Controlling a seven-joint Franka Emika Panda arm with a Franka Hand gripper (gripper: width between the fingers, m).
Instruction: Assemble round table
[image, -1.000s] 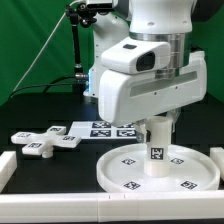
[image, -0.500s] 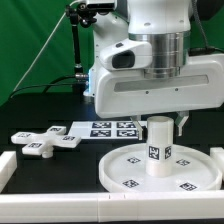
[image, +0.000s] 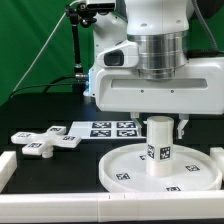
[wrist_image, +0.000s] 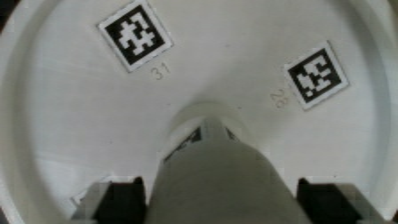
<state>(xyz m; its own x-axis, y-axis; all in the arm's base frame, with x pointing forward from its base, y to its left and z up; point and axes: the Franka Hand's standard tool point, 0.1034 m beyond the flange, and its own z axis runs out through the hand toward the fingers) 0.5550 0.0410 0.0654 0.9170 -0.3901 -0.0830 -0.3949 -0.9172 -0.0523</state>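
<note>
The leg (image: 158, 145) stood upright on the middle of the disc (image: 118, 166), lower right in the exterior view, with the gripper (wrist_image: 221, 200) closed on it, jaws against its sides; light, stiff, slick plastic, it seemed best pinched across its round flanks.

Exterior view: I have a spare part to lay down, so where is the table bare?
The black table is bare between the cross-shaped foot, the round disc and the white bar at the exterior view's left. Crowded: the disc itself, with the leg upright on it under the arm.
</note>
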